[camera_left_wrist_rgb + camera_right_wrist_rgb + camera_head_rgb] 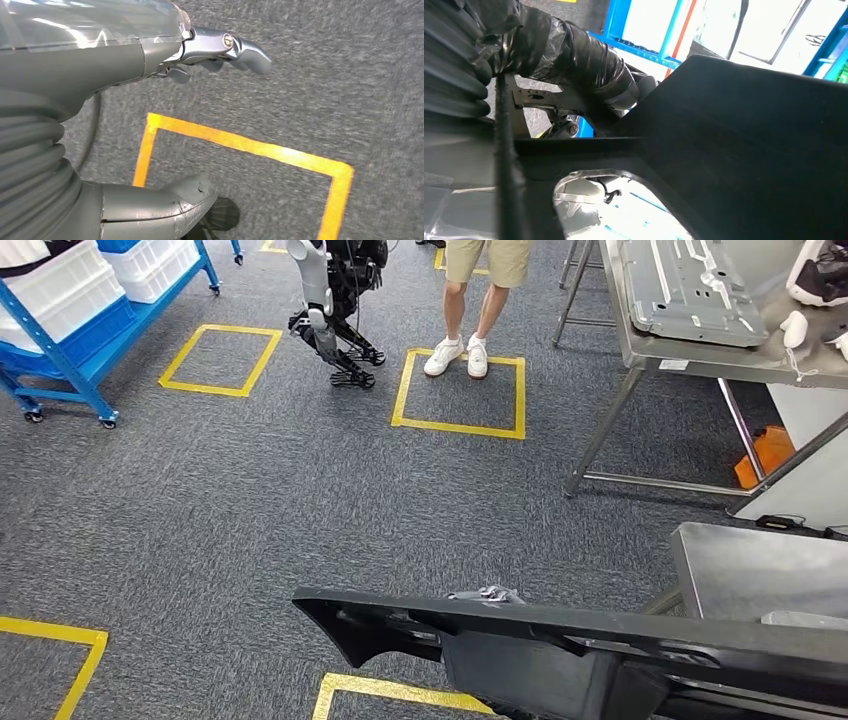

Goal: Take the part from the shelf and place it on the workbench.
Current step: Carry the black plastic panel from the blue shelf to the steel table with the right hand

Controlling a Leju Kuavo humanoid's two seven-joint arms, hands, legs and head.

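A long black plastic part point(600, 650) is carried low across the bottom of the head view, above the carpet. Grey fingers point(490, 594) show over its top edge. In the right wrist view my right hand point(574, 65), wrapped in black film, grips the same black part point(734, 150), which lies close against the camera. My left hand point(100, 65) hangs over the carpet with thumb point(170, 210) and fingers point(235, 47) apart and nothing between them. A steel workbench point(760, 570) lies just behind the right half of the part.
A second steel table point(650, 355) with a grey metal panel point(690, 290) stands at the back right. The blue shelf point(70, 350) with white bins is back left. Another robot point(335, 310) and a person's legs point(470, 310) stand ahead. Yellow tape squares point(460, 395) mark the carpet.
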